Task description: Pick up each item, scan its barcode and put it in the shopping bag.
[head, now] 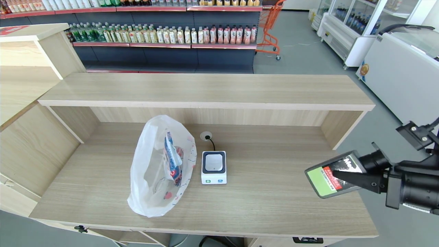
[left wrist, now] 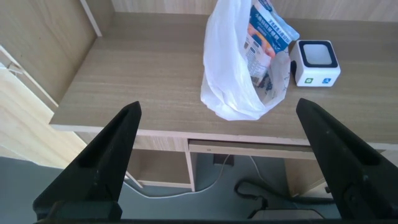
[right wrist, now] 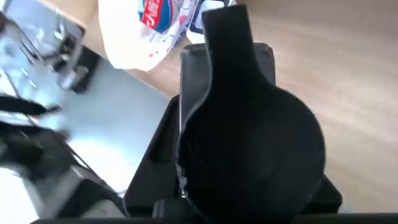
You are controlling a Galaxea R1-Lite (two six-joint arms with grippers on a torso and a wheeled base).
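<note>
The work surface is a wood-grain checkout counter (head: 274, 192) with a raised ledge (head: 205, 91) along its far side. It stands in a shop.

Right gripper (head: 336, 175): positioned at the right end of the counter, above its edge. The jaws are clamped on a flat box (head: 321, 181). One black finger lies across the box's upper face. The box is tilted and shows a green panel beside a red label. It is clear of the counter top.

Scanner (head: 214, 167): a small white unit with a dark window facing up, well to the left of the right gripper, on the counter. A black cable (head: 211, 142) runs from its far side to a grommet in the counter top.

Shopping bag (head: 151, 192): thin white plastic, just beyond the scanner from the right gripper, mouth open upward. A blue-and-white snack packet (head: 171, 161) stands inside it.

Left gripper (left wrist: 219, 111): held off the counter's near edge, above the level of the top. The jaws are spread wide with nothing between them. From there the shopping bag (left wrist: 230, 81) sits directly ahead, with the scanner (left wrist: 316, 62) to the bag's right.

Background: drink shelves (head: 164, 34), an orange cart (head: 271, 27) and a white freezer (head: 404, 68) lie beyond the ledge.
</note>
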